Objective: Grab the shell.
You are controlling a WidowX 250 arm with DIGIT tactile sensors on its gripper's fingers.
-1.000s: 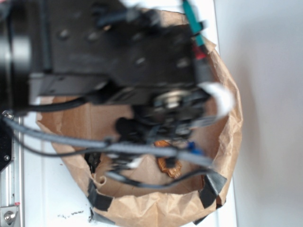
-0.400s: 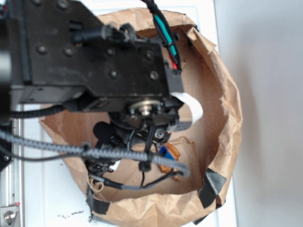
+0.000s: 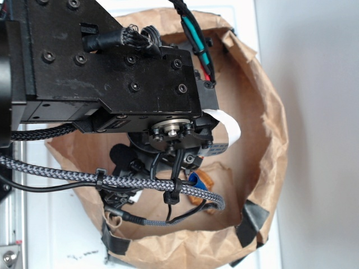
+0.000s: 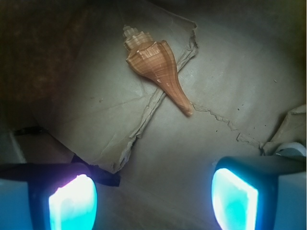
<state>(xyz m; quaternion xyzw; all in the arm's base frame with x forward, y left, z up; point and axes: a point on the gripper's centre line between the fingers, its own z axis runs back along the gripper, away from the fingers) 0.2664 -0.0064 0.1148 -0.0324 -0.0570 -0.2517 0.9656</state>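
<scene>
The shell is a ribbed orange-brown conch lying on the paper floor of a brown bag, its long point aimed down and right. In the exterior view only a sliver of the shell shows past the arm and cable. My gripper hovers over the bag floor, open, with nothing between its glowing cyan pads. The shell lies ahead of the fingertips, apart from them and slightly left of centre. From the exterior view the gripper is mostly hidden under the wrist, deep inside the bag.
The brown paper bag rings the gripper with crumpled walls, patched with black tape at the front. A torn paper flap lies under the shell. A braided cable crosses the bag mouth. The bag stands on a white table.
The arm has shifted left and sunk a little further into the bag, then settled; the blur is gone. The shell has not moved.
</scene>
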